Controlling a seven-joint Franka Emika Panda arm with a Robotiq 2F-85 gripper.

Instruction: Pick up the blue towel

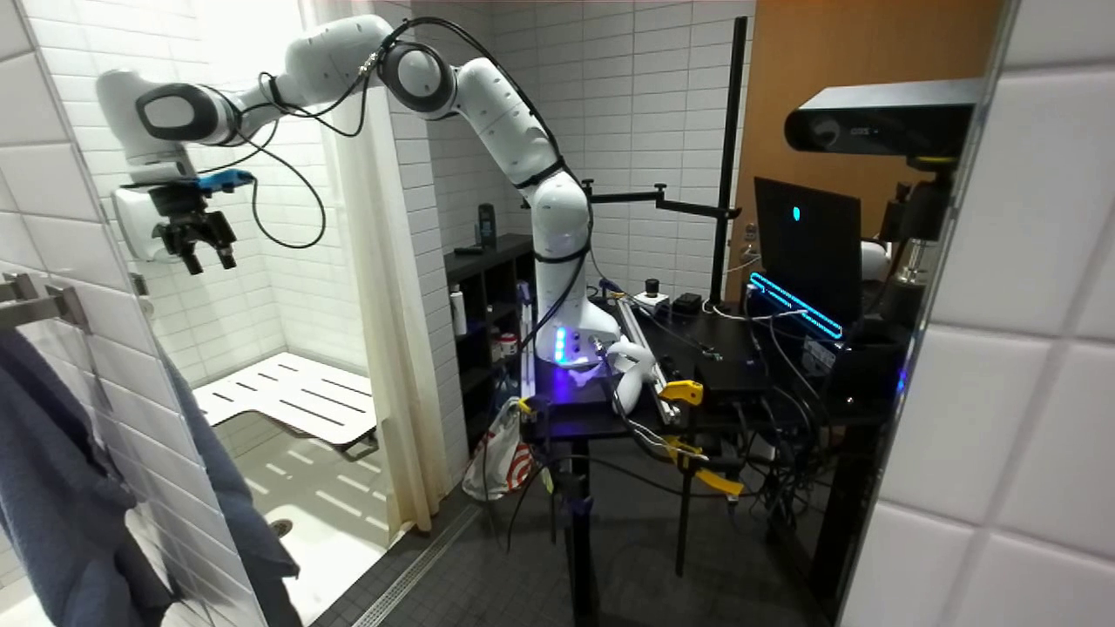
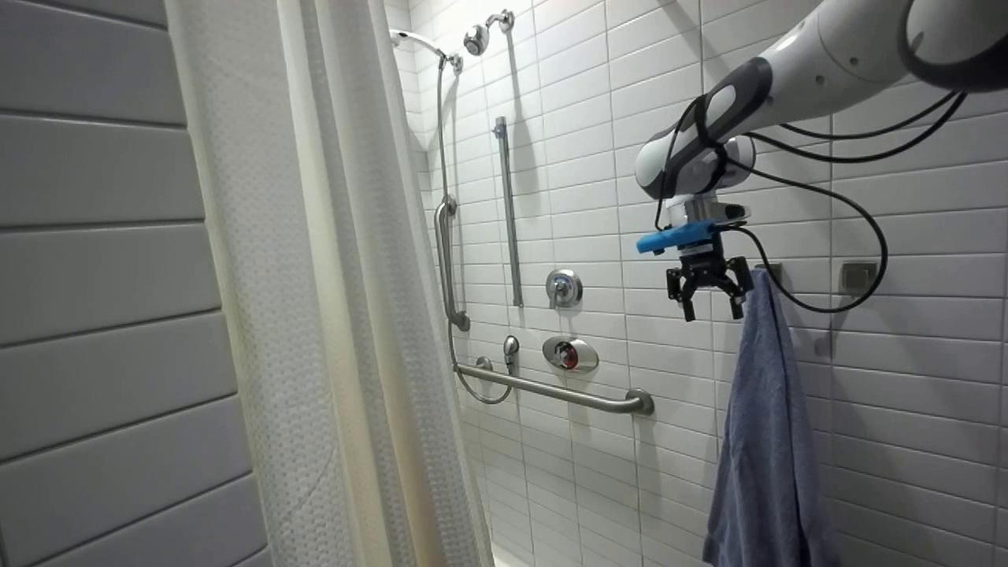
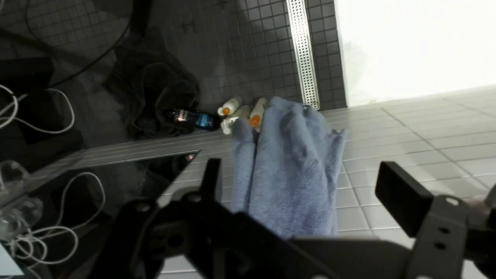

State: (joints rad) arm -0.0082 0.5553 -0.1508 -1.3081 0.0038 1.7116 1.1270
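Blue towel (image 2: 768, 441) hangs in limp vertical folds beside and below the jaws, which stand wide apart with nothing held between them. In an exterior view its gathered peak shows right by one of the fingertips (image 2: 738, 309); whether they touch cannot be told. In the wrist view the cloth lines up between the black pads (image 3: 403, 195), but its depth is hard to judge, so the jaws should probably ease toward the tiled wall (image 2: 929, 378) until a full bunch sits between them. A good bite would be high, close under what looks like its hook (image 2: 776, 272), with cloth deep inside rather than pinched at the ends. Lifting straight up first, then away from the wall, seems the safer release; an outward tug could snag or slip. The cable (image 2: 823, 310) looping near the towel's top needs room. Farthest down, bottles (image 3: 231, 104) rest on the floor (image 3: 232, 50) by the towel's lower end in the wrist view, so a low swing might knock them.
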